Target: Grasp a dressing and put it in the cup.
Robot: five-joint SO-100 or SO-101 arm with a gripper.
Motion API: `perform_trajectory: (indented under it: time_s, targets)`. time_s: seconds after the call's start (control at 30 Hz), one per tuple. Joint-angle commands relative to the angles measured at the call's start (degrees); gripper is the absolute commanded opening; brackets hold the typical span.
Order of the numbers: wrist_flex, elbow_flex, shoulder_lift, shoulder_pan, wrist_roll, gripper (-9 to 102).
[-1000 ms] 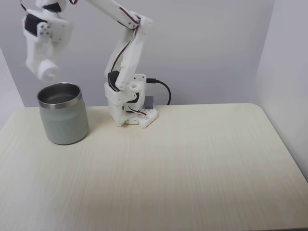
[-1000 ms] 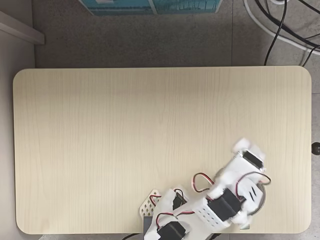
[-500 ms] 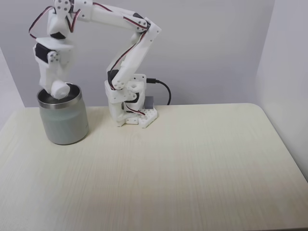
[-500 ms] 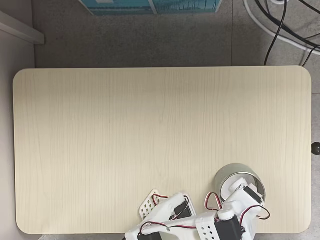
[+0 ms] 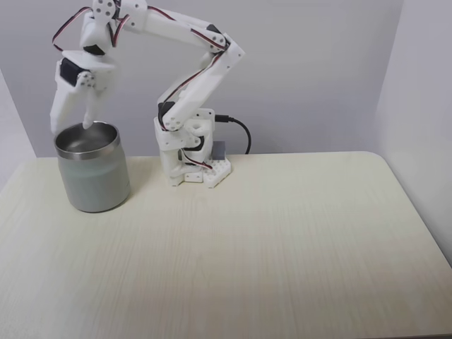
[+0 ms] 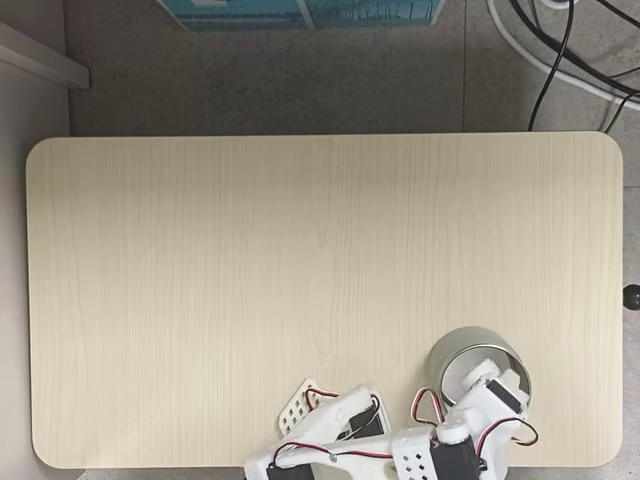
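The white plastic gripper [image 5: 70,127] hangs just over the wide, squat, grey-green cup with the shiny steel rim [image 5: 92,176]. Its two fingers are spread apart, and nothing is held between them. One finger tip is right at the far side of the rim and the other is just outside the rim, on the left in the side fixed view.

The small white roll of soft bandage is not on the pale wooden table [image 5: 247,240] and not in the gripper. From the side, the cup wall hides what is inside. From the fixed view looking down, the gripper [image 6: 480,378] covers much of the cup [image 6: 448,352], and there is a pale patch inside next to the fingers. I cannot tell if that patch is the roll or just shine on the steel.

So my guess is that the job is almost done: the roll has most likely dropped into the cup, straight under the open fingers. What looks left is small. The white robot arm [image 5: 187,92] needs to lift up and go away from the cup without bumping the rim.

The cup sits right under the gripper, close beside the arm's base [image 5: 194,166].
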Motion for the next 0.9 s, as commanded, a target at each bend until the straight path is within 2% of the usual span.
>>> perform_trajectory:
  time_s: [0.0,0.87]
  targets:
    - [-0.62,-0.26,-1.23,0.18,-0.79,24]
    - [-5.19,-5.01,0.88,-3.34,-0.7,23]
